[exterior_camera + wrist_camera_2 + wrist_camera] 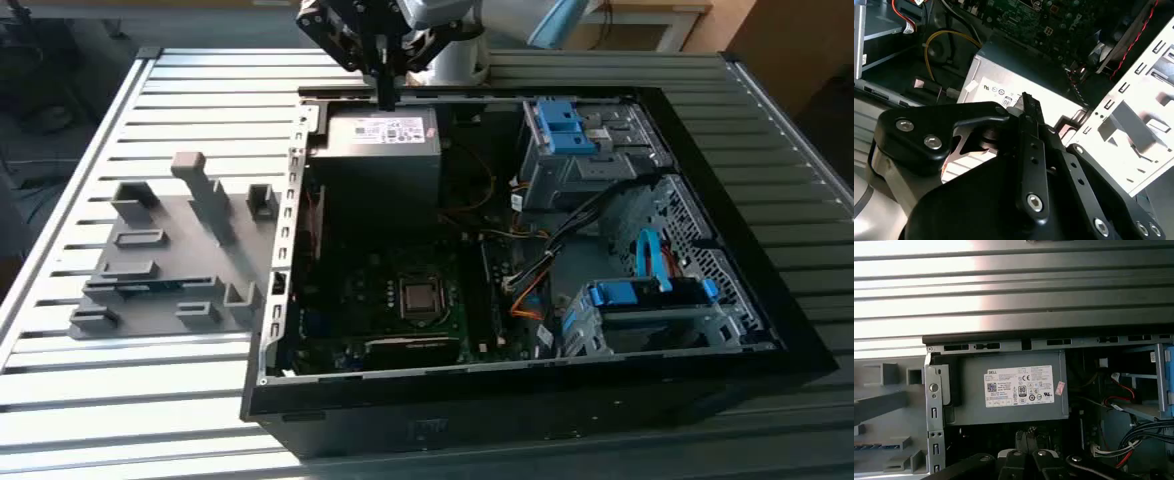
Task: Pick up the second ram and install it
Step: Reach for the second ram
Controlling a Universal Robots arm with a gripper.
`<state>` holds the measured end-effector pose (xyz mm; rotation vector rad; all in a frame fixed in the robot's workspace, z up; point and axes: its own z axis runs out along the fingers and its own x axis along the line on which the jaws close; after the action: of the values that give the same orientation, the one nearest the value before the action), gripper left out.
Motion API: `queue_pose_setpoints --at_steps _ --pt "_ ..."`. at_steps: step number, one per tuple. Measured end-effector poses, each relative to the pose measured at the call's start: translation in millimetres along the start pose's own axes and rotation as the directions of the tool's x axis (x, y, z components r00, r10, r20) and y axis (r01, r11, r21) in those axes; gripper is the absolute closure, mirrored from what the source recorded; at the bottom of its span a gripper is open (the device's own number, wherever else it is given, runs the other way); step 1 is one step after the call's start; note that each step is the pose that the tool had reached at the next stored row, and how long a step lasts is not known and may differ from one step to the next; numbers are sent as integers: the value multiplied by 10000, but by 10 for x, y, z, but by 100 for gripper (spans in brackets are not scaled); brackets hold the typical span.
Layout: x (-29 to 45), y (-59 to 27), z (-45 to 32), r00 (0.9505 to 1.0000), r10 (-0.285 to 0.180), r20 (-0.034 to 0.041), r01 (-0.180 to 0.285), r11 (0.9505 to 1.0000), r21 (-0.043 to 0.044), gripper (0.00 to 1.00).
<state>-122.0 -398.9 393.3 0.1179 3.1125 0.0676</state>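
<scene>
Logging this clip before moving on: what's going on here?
A robot arm's gripper hangs just above the grey power supply inside an open computer case on a slatted table. A blue-green ram stick sits in the grey holder block beside the case, on the exterior view's left, well apart from the gripper.

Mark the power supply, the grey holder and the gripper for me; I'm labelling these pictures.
power supply [1019, 387], first wrist view, on its label.
grey holder [187, 265], exterior view, on its flat base.
gripper [386, 100], exterior view, between its fingertips.
</scene>
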Motion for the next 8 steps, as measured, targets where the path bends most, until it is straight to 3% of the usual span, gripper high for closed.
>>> queue_pose_setpoints --at_steps 8 --pt "12 -1 -1 10000 1 0 -1 10000 0 89"
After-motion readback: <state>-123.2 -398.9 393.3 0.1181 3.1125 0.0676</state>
